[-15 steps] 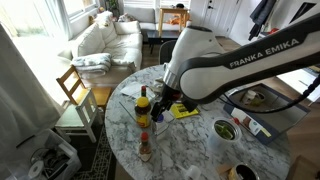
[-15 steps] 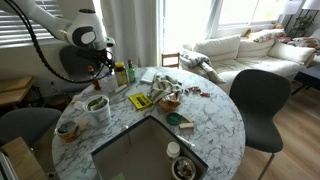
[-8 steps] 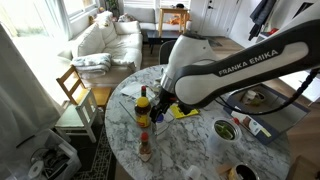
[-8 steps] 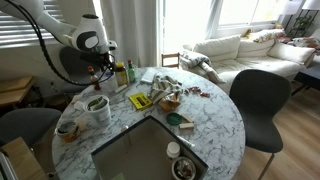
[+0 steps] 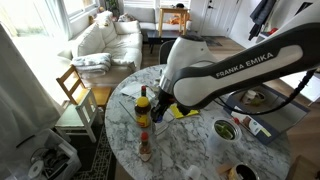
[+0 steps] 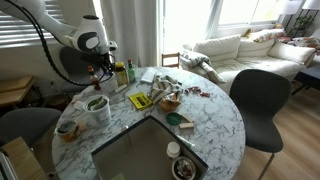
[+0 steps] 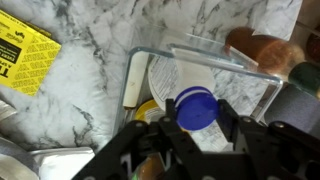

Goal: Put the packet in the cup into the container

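Note:
In the wrist view my gripper [image 7: 196,112] stands over a clear container [image 7: 158,55]. Its fingers [image 7: 229,118] press on both sides of the blue cap of a white bottle [image 7: 183,82] standing in that container. In both exterior views the gripper [image 5: 160,108] [image 6: 103,70] hangs above the container. The white cup [image 6: 97,108] [image 5: 223,130] stands apart from the gripper. A grey-green packet [image 6: 96,101] pokes out of the cup.
A flat yellow packet [image 7: 25,55] [image 6: 140,101] lies beside the container. Dark bottles [image 5: 143,105] stand close to the gripper, and a small red-labelled bottle [image 5: 145,148] stands nearer the table edge. A cup with brown-orange contents [image 5: 240,172] sits far off.
The gripper has dropped slightly toward the table and its jaws have drawn in onto the bottle's blue cap. The cup and packet have not moved.

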You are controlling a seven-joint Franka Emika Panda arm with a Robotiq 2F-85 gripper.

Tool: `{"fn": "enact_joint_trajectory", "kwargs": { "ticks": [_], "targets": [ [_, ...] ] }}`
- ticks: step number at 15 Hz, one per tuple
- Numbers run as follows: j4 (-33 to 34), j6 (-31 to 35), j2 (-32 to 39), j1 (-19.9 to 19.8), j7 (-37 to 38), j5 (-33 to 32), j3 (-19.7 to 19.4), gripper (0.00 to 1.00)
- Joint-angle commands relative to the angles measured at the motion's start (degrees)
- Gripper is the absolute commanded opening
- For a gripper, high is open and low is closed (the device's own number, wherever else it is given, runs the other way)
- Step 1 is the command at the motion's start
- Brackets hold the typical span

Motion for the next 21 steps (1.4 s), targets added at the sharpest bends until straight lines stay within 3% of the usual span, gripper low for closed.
{"fn": "enact_joint_trajectory", "kwargs": {
  "ticks": [1, 12, 13, 14, 18, 21],
  "targets": [
    [1.54, -1.15, 0.59, -0.41, 0.07, 0.53, 1.53, 0.2],
    [4.39, -1.63, 3.42, -0.36, -1.42, 2.94, 5.27, 0.2],
    [4.46, -1.62, 3.52, -0.35, -1.28, 2.95, 5.25, 0.7],
    [4.55, -1.65, 3.54, -0.32, -1.1, 2.85, 5.16, 0.71],
    [3.92, -2.43, 0.3, -0.07, -0.24, 1.56, 4.58, 0.99],
    [-0.15, -4.93, -6.33, -0.48, 0.63, 1.0, 3.76, 1.0]
  ]
}}
